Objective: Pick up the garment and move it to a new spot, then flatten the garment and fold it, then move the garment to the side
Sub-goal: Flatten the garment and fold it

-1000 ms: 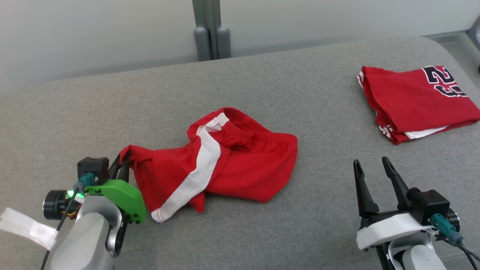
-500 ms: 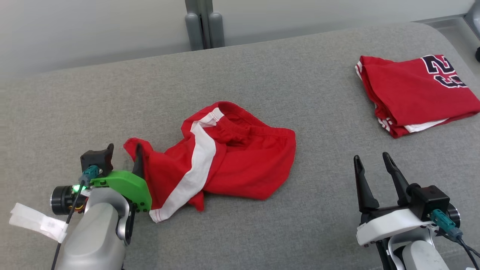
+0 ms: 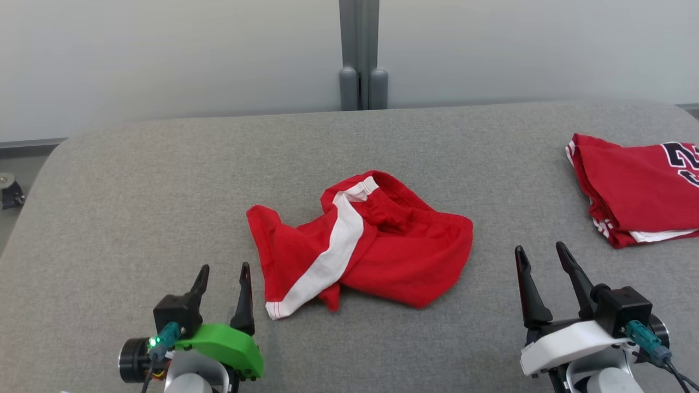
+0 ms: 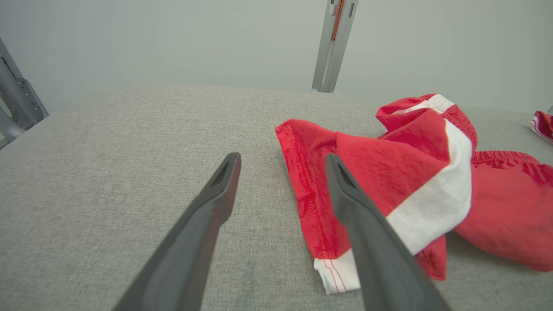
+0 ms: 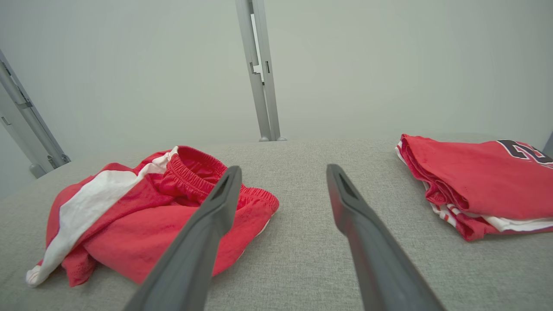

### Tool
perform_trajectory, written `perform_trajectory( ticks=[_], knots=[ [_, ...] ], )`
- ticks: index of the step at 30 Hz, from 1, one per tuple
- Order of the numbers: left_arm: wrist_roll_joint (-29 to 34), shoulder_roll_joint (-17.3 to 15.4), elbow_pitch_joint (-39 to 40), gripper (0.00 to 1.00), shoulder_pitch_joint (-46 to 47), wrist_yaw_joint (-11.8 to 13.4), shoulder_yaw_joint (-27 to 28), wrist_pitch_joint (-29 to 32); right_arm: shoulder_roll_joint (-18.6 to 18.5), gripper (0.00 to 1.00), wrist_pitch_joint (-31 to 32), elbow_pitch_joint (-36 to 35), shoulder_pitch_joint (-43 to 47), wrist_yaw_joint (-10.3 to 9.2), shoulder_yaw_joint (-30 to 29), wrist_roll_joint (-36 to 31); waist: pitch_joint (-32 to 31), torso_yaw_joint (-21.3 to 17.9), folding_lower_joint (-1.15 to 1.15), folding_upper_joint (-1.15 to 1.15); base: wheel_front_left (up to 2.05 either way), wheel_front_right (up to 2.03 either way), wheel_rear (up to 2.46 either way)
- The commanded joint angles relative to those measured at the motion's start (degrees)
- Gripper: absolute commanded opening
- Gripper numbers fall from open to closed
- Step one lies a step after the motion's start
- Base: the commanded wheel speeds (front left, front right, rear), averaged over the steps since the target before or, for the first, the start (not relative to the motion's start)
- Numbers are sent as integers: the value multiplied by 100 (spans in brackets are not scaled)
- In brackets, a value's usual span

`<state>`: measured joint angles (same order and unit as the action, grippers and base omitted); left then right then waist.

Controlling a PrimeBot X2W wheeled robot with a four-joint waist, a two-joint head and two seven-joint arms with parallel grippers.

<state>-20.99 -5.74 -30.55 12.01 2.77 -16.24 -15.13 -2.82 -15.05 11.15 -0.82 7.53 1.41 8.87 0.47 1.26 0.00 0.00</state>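
**Both grippers open; red shorts lie crumpled mid-table**

The crumpled red cloth shorts with a broad white side stripe [image 3: 377,245] lie near the middle of the grey fabric-covered table [image 3: 136,180], held by neither arm. The elastic waistband is bunched up at the far side. One leg is flung out toward the robot's left and lies doubled over the rest, so the white stripe runs diagonally down to a hem corner at the near edge of the heap. These folds hide much of the cloth beneath.

The left gripper [image 3: 225,267], on its green mount, has its two dark fingers spread wide with only grey table between them. It sits just beside the left hem of the shorts, and in the head view a narrow strip of table shows between the nearer finger and the cloth. In the left wrist view that finger crosses in front of the red leg.

The right gripper [image 3: 539,248], on a white mount, is also spread wide and holds nothing. It stands well apart from the shorts, on their right.

A folded red jersey with white trim and a dark number [image 3: 639,191] lies at the far right of the table, cut by the picture's edge and well apart from the shorts. A grey metal post [image 3: 359,54] rises against the pale wall behind the table. A small dark caster [image 3: 10,191] shows on the floor at the left.
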Motion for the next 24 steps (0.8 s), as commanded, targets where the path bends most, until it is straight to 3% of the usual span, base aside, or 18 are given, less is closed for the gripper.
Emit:
perform_trajectory(
  ticks=[1,12,24],
  knots=[
    [52,44,123,100,-198,31,37,1,-15,100,-17,17,81,-9,-20,4,-221,230,0,0,0,0,0],
    [195,234,941,100,-1184,87,73,1,-15,100,-17,28,262,-9,20,60,-445,297,0,0,0,0,0],
    [185,275,1149,100,-1486,113,75,-1,-15,100,-17,33,335,-9,67,80,-561,211,0,0,0,0,0]
  ],
)
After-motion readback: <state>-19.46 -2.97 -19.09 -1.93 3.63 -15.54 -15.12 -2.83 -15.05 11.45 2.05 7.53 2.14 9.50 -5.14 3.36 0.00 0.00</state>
